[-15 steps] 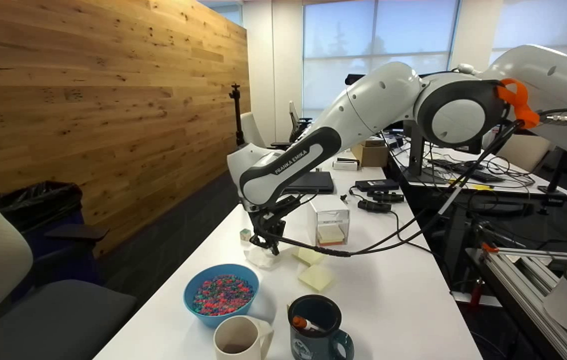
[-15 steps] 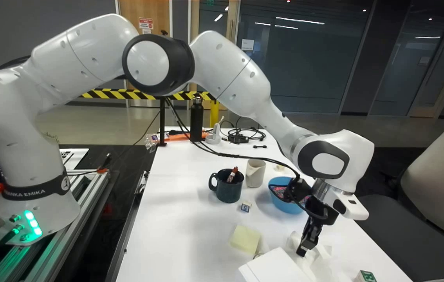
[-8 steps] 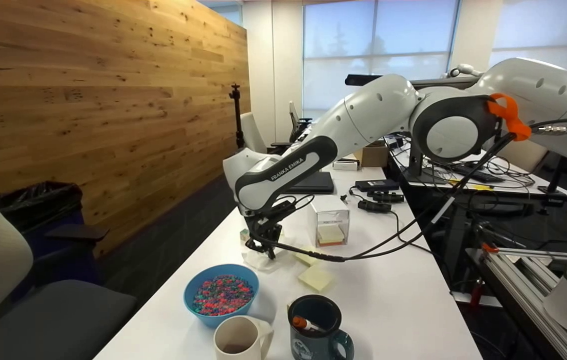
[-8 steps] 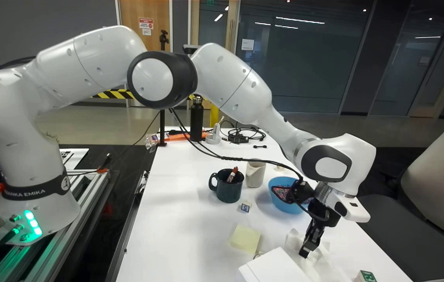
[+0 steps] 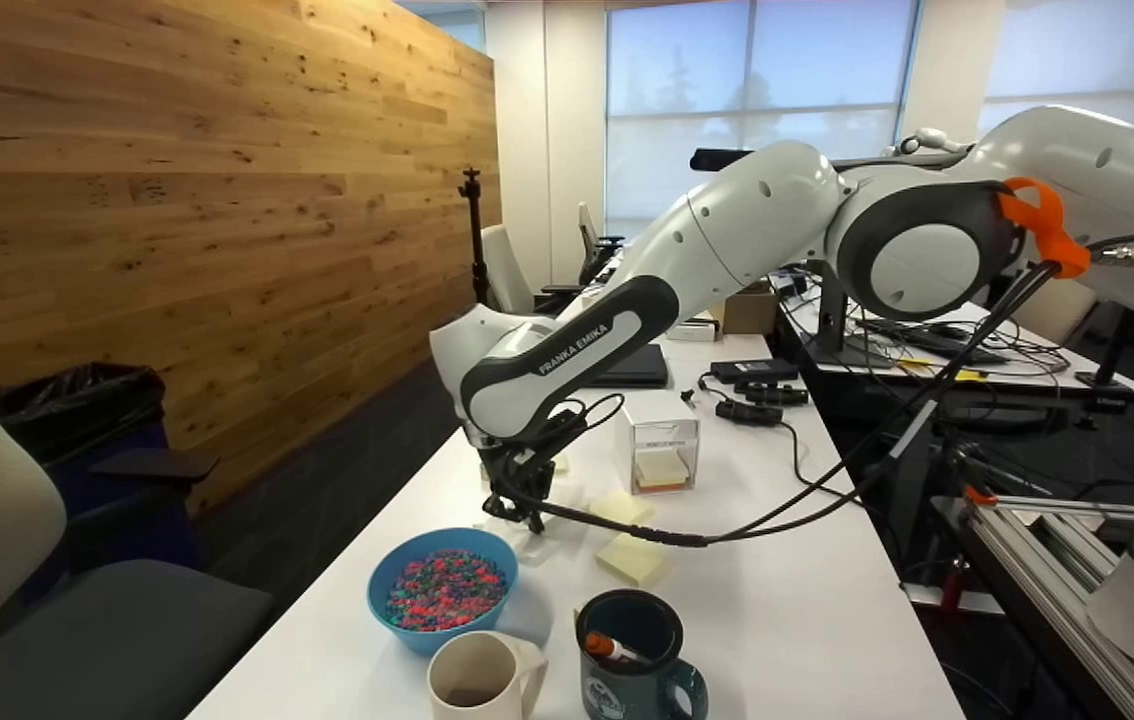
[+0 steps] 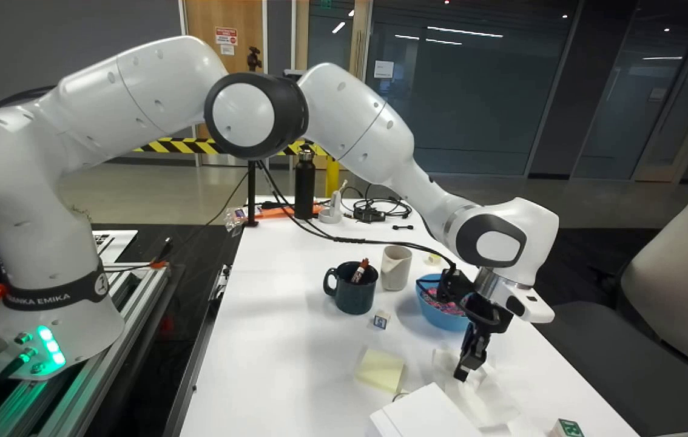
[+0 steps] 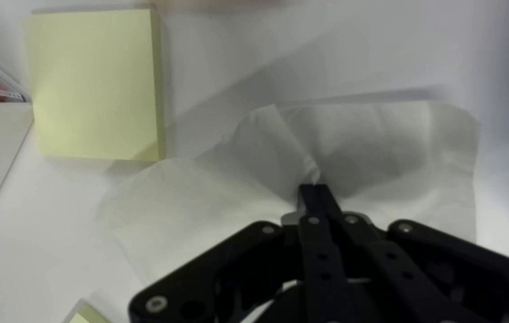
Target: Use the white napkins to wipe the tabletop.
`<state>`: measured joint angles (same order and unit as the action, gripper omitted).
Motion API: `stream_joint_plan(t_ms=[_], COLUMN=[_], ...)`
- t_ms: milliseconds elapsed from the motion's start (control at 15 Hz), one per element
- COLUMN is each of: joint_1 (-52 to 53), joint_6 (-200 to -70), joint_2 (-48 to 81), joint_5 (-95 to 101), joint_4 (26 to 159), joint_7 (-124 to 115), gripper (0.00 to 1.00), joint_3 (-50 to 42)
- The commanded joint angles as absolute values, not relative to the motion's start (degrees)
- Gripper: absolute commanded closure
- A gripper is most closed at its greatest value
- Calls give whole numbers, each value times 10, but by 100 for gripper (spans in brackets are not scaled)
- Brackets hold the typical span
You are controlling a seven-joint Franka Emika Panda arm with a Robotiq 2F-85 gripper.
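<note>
- Gripper (image 7: pixel 314 186): jaws together, pinching white napkin (image 7: pixel 245 188) on tabletop (image 5: pixel 777 620).
- Blue bowl (image 5: pixel 419 641): multicoloured granules (image 5: pixel 442 592); napkin at its two o'clock in an exterior view.
- Dark-teal mug (image 5: pixel 637 695), bowl's four o'clock: marker (image 5: pixel 612 648).
- Post-it box (image 5: pixel 652 405): yellow notes (image 5: pixel 661 467).

In an exterior view, bare tabletop (image 5: pixel 797 620) stretches beside the dark mug (image 5: pixel 619 692), toward the robot base (image 5: pixel 1132 590). Yellow note pads (image 5: pixel 634 560) lie between this space and the gripper (image 5: pixel 532 522); a white box (image 5: pixel 662 440) stands just behind them, a blue bowl (image 5: pixel 419 642) in front of the gripper. Black cables (image 5: pixel 679 538) sag above.
</note>
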<state>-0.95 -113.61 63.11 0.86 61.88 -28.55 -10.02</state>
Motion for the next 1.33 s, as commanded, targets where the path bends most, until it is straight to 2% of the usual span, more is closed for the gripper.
stream_joint_plan(t_ms=[0, 733, 933, 1267], joint_1=[6, 30, 34, 26], joint_6=[-1190, -1325, -1330, -1302], joint_2=[589, 470, 466, 506], joint_5=[31, 85, 85, 63], joint_4=[718, 948, 958, 888], joint_7=[-242, -151, -160, -200], gripper=[100, 100, 100, 100], joint_3=[-99, -99, -102, -104])
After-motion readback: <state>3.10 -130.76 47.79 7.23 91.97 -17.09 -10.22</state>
